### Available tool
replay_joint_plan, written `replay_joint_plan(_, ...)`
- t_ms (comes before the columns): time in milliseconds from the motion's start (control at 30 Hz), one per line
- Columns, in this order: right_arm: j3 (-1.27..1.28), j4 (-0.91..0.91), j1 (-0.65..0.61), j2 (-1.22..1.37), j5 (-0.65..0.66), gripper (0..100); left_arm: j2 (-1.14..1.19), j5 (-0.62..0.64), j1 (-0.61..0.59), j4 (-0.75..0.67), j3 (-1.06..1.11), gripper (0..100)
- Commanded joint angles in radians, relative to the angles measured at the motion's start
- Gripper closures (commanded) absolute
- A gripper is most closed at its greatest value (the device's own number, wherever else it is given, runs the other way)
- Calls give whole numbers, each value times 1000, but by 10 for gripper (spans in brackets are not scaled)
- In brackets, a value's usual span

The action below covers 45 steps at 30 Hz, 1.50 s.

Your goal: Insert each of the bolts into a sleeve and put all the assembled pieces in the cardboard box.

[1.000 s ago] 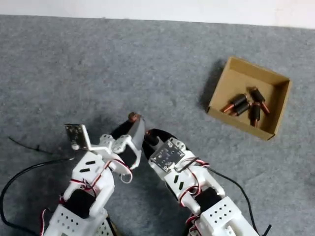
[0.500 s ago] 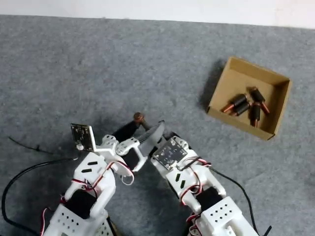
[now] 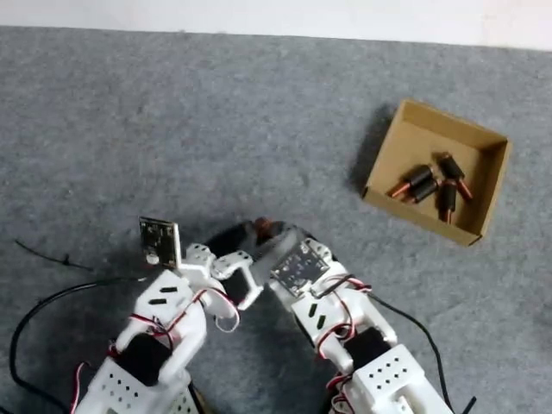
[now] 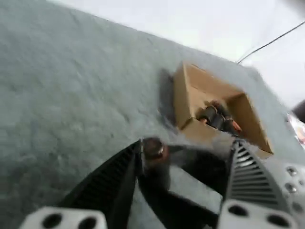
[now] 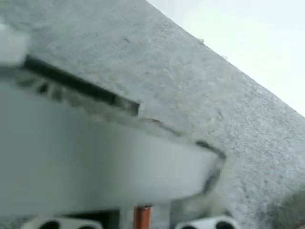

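A bolt with a copper head [image 3: 263, 227] stands off the carpet between the two arms' tips. In the left wrist view the bolt [image 4: 152, 149] is beside one black finger [image 4: 119, 176] of my left gripper [image 4: 187, 145], whose jaws stand wide apart: open. My left gripper [image 3: 255, 241] and right gripper [image 3: 276, 245] meet at the bolt. In the right wrist view a copper shaft [image 5: 142, 217] shows between the right gripper's fingers, which look shut on it. The cardboard box [image 3: 453, 125] [image 4: 183, 102] holds several assembled pieces [image 3: 427, 183] [image 4: 217, 117].
Grey carpet covers the table, with a white wall edge along the far side. Black cables [image 3: 43, 259] trail beside the left arm's base. A white part of the left gripper [image 5: 95, 162] stretches across the right wrist view close to the camera.
The left gripper's jaw swung open and its wrist shifted right toward the right arm. The bolt head moved right and nearer the arms' bases. The right arm barely moved.
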Motion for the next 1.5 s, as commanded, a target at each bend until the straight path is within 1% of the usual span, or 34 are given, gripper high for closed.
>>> replay_joint_plan(0,102,-5,42,-13,11,993,-7,17,-59,-40,21,730)
replay_joint_plan(133,99,-5,90,-13,6,993,-7,161,-252,-147,16,733)
replay_joint_plan(233,97,-5,150,-13,5,993,-7,282,-390,-195,16,733)
replay_joint_plan(333,97,-5,223,-15,5,993,-8,350,-460,-203,16,733)
replay_joint_plan(433,91,-5,323,-15,-15,993,-8,347,-452,-201,16,733)
replay_joint_plan(467,70,-2,369,-15,-61,993,-8,347,-447,-201,18,733)
replay_joint_plan(567,-12,1,532,-7,-290,993,-8,347,-449,-201,19,733)
replay_joint_plan(600,-45,2,578,-5,-348,993,-8,347,-449,-201,19,733)
replay_joint_plan(633,-84,2,611,-4,-379,993,-7,347,-449,-201,19,733)
replay_joint_plan(733,-208,48,644,27,-351,993,-7,347,-449,-199,19,733)
replay_joint_plan(833,-387,94,650,159,-308,993,-5,347,-449,-198,19,733)
replay_joint_plan(1067,-862,104,674,737,-311,993,-4,345,-447,-196,19,733)
replay_joint_plan(1233,-1113,111,688,1119,-311,992,-4,345,-447,-196,19,733)
replay_joint_plan(1367,-1299,220,711,1314,-311,992,-4,282,-447,-196,19,733)
replay_joint_plan(1467,-1400,326,722,1394,-311,991,-4,279,-447,-195,19,733)
